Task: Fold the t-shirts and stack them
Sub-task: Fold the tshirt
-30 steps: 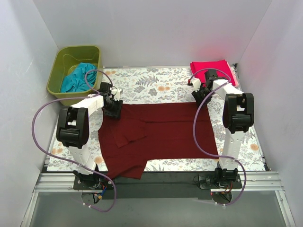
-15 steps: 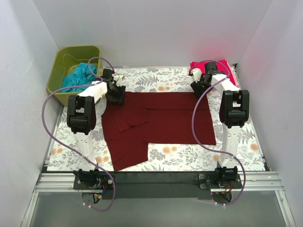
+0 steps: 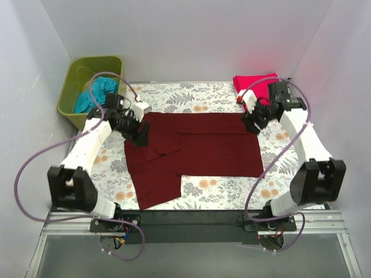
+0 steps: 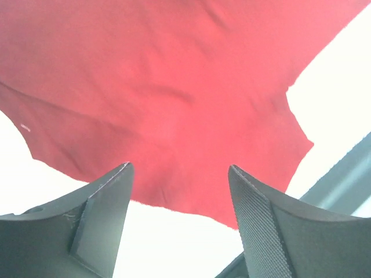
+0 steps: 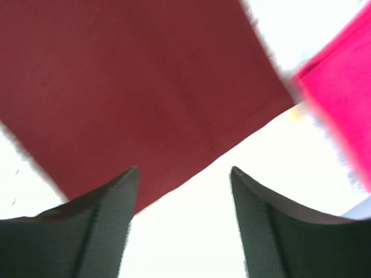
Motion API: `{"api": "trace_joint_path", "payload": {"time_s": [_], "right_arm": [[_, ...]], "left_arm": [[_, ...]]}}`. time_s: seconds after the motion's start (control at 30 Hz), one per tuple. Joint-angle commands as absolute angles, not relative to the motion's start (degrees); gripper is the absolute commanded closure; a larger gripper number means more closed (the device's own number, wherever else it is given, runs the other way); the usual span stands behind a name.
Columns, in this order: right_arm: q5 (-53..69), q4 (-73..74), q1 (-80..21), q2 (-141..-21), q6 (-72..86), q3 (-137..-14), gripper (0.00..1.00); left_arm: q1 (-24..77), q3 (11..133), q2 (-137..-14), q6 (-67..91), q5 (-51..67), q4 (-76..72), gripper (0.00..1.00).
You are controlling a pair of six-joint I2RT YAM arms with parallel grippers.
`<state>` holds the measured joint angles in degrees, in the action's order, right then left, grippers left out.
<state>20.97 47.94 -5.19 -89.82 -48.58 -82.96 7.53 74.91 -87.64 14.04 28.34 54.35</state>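
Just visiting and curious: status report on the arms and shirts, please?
Both open, empty: left gripper, right gripper, at far corners of maroon shirt. It lies flat, partly folded. In bin, teal shirt; far right, pink-red shirt. Nothing in the way.

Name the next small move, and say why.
Probably move the left gripper to the maroon shirt's near-left flap and fold it in. It and the right gripper are open above the far corners, holding nothing, and that flap juts past the straight near edge.
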Motion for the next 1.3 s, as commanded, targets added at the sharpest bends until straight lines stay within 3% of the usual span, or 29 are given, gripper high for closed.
{"api": "trace_joint_path", "payload": {"time_s": [0.0, 0.13, 0.3, 0.9, 1.0, 1.03, 1.13, 1.27], "right_arm": [[18.64, 55.37, -5.71, -83.0, -55.89, -69.11, 0.34], [14.52, 53.63, -7.55, -74.73, -57.74, -55.06, 0.43], [9.76, 48.36, -9.75, -71.46, -58.01, -46.95, 0.47], [1.06, 32.44, -10.81, -71.54, -60.12, -32.26, 0.52], [0.53, 31.12, -10.9, -71.45, -60.29, -30.59, 0.66], [0.53, 31.11, -10.9, -71.28, -60.29, -30.41, 0.77], [0.35, 31.11, -10.99, -71.02, -59.86, -30.58, 0.96], [1.05, 32.34, -11.25, -70.75, -59.15, -32.69, 0.99]], "left_arm": [[7.38, 65.94, -79.56, -4.87, 32.26, 66.87, 0.36], [7.82, 58.28, -72.44, -10.36, 29.89, 70.92, 0.39], [9.93, 53.18, -69.96, -9.94, 27.25, 69.52, 0.4], [19.42, 43.42, -68.03, -4.75, 19.86, 63.72, 0.4], [20.3, 42.81, -67.59, -5.18, 19.86, 63.55, 0.4], [20.65, 42.72, -67.33, -5.27, 19.78, 63.46, 0.41], [22.49, 41.93, -66.71, -5.62, 20.13, 63.2, 0.41], [25.4, 40.26, -65.83, -5.54, 18.29, 60.31, 0.41]]}}
